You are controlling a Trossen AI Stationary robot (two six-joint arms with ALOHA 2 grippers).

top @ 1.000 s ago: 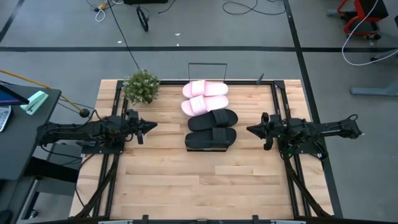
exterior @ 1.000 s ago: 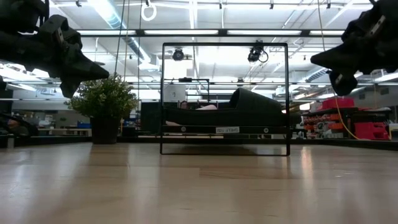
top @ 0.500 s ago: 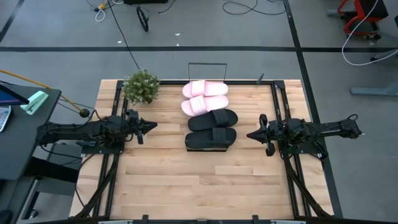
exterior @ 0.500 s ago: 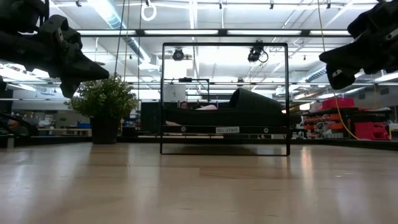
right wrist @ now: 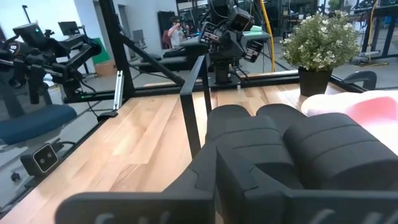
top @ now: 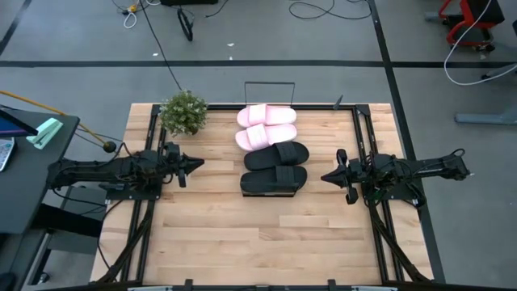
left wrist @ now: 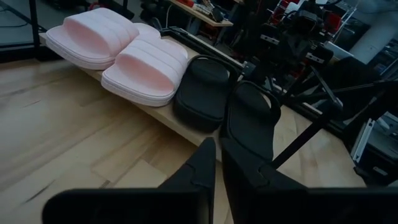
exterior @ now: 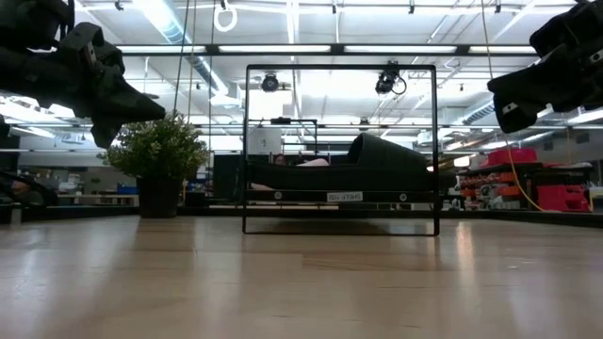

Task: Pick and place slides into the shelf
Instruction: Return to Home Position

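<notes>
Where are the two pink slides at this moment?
In the high view, the pink slides lie side by side on the shelf near the table's far edge, right of the potted plant, with the black slides beside them toward the front.

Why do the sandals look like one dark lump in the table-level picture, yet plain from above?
Low view: bright ceiling lights behind the shelf backlight it, so the sandals show as a silhouette. High view: even light from above, so the pink pair and the black pair are distinct.
</notes>
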